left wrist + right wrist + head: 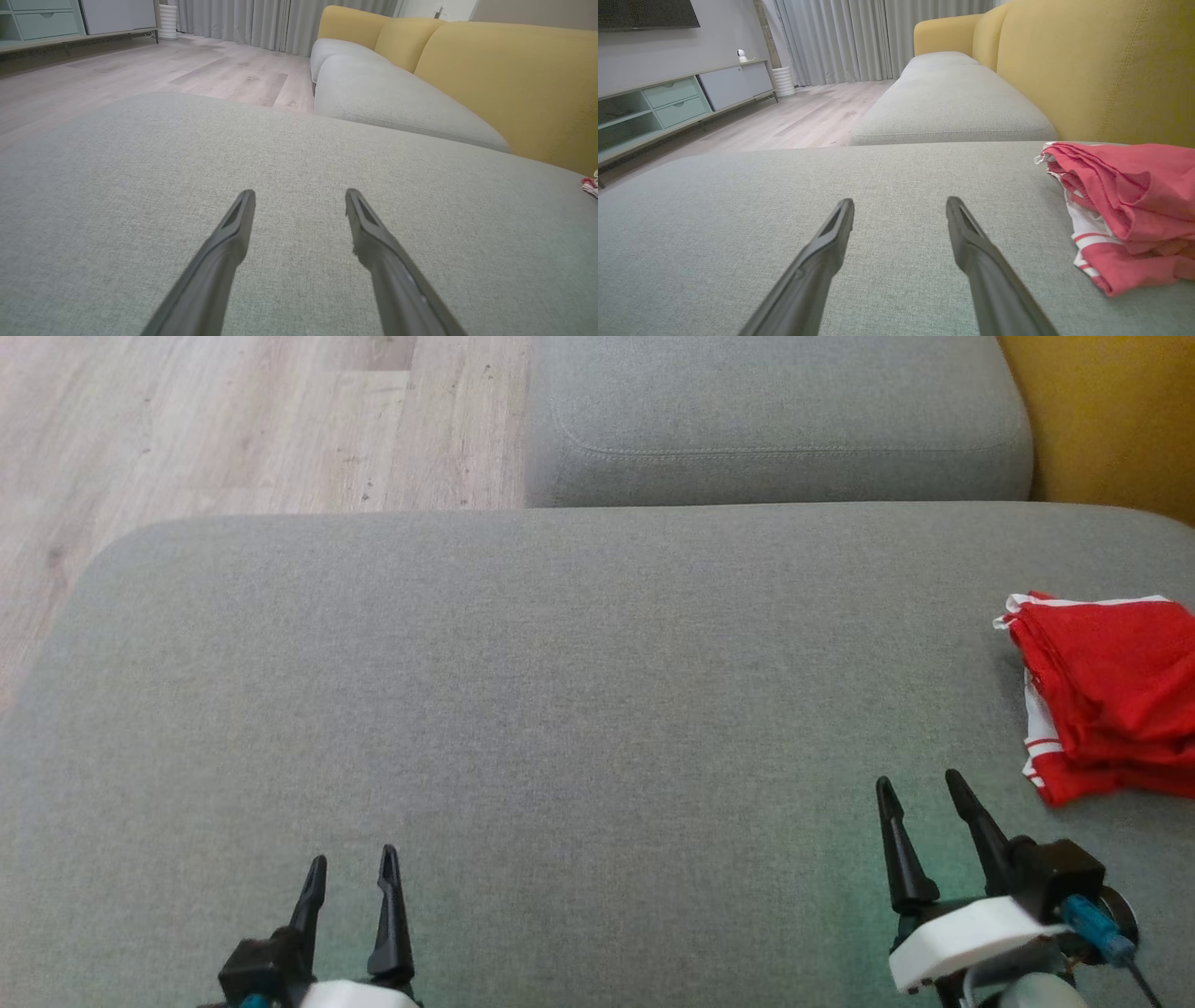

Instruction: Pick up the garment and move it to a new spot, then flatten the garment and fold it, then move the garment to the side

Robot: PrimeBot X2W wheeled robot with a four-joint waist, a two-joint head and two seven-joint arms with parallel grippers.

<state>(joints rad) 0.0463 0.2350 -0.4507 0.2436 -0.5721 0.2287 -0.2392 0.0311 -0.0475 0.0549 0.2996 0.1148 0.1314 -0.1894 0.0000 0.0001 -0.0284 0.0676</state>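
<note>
Head view: left pincer (354, 854) and right pincer (917, 777) low over cushion (560, 663), aimed forward, both gaping, empty.

Red garment (1111, 695) w/ white stripes, folded in a rumpled stack, lying at right edge of grey cushion (560, 709).

I see my left gripper (354, 863) and right gripper (920, 786) both spread wide, holding nothing, fingers pointing forward.
</note>
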